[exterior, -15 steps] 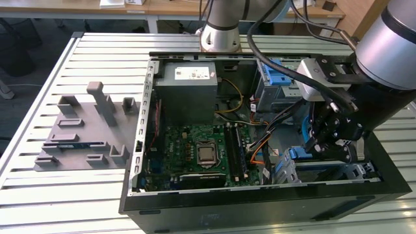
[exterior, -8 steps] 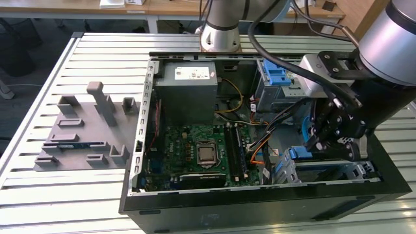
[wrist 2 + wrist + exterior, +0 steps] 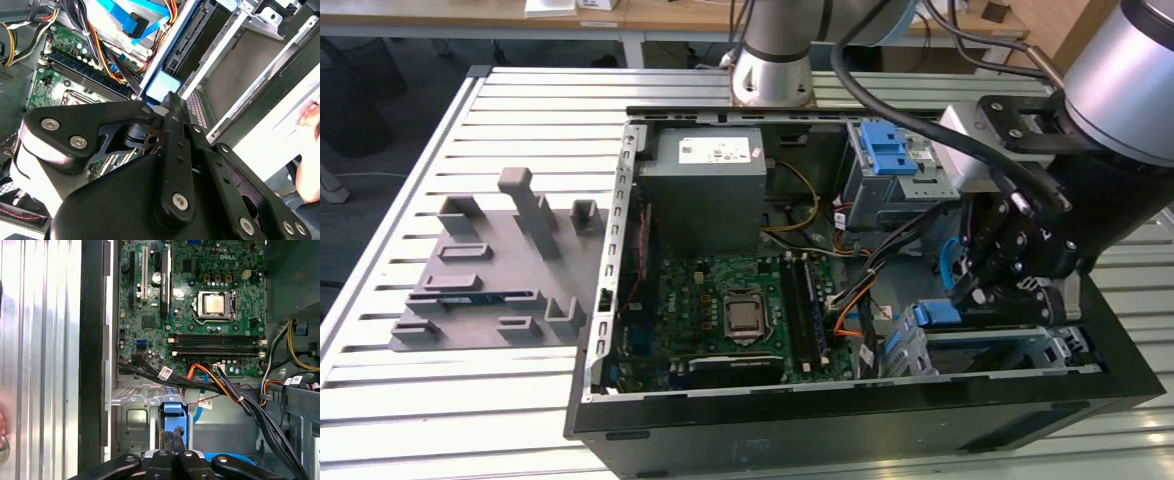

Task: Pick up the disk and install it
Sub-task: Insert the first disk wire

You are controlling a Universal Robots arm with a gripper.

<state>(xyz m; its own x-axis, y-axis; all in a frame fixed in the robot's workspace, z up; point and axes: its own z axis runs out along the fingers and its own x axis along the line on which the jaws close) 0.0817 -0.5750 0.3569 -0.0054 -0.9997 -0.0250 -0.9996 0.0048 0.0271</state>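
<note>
I found the disk [image 3: 938,314] sitting low in the drive bay [image 3: 132,420] at a corner of the open computer case [image 3: 854,420], toward the exterior view's right. From there I could make out only its blue plastic rail and a thin strip of its edge; the end effector [image 3: 172,434] hid the rest. In the first wrist view the disk [image 3: 173,406] showed its rounded blue rail end, lying against the silver bay just beyond the end effector.
</note>
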